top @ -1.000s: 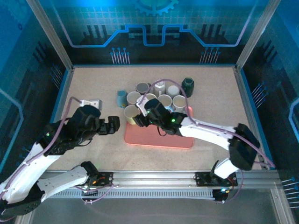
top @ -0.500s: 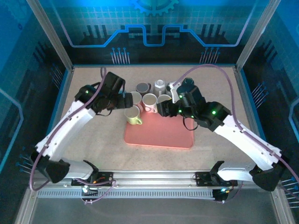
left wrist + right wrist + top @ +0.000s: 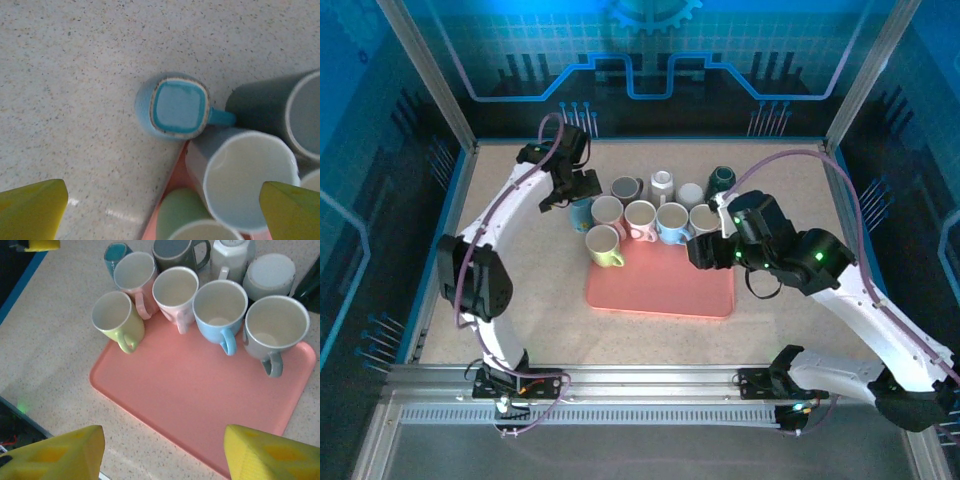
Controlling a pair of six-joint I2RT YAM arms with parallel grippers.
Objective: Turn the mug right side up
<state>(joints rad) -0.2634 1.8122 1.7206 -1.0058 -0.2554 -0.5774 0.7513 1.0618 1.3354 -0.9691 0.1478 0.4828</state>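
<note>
L gripper (image 3: 162,210) is wide open, nothing btwn its yellow fingertips (image 3: 35,207), and hangs right over the teal mug (image 3: 179,106). That mug is upside down: base up w/ a squarish foot ring showing, handle sticking out toward the dark grey mug (image 3: 280,115). It stands on the bare table (image 3: 510,300), just off the far-left corner of the pink tray (image 3: 200,405) and tight beside the pale pink mug (image 3: 134,272); can't tell if those two touch. The top view has the L arm stretched far out, its tip at the left end of the mug cluster. R gripper (image 3: 165,450) is open as well, yellow fingers spread w/ nothing held, up above the tray's right side and well apart from the teal mug. Along the tray's far edge, all upright w/ mouths up and empty: pale pink mug, white-pink mug (image 3: 175,290), blue mug (image 3: 220,305), grey mug (image 3: 276,325). Green mug (image 3: 114,315) is upright at the tray's left edge, handle toward the near side. Behind that row, on the table: dark grey mug upright, white mug (image 3: 230,255) and light grey mug (image 3: 271,275) both bottom-up, plus a dark green mug (image 3: 722,180) at the far right; can't tell how it sits. Rest of the tray is bare.
</note>
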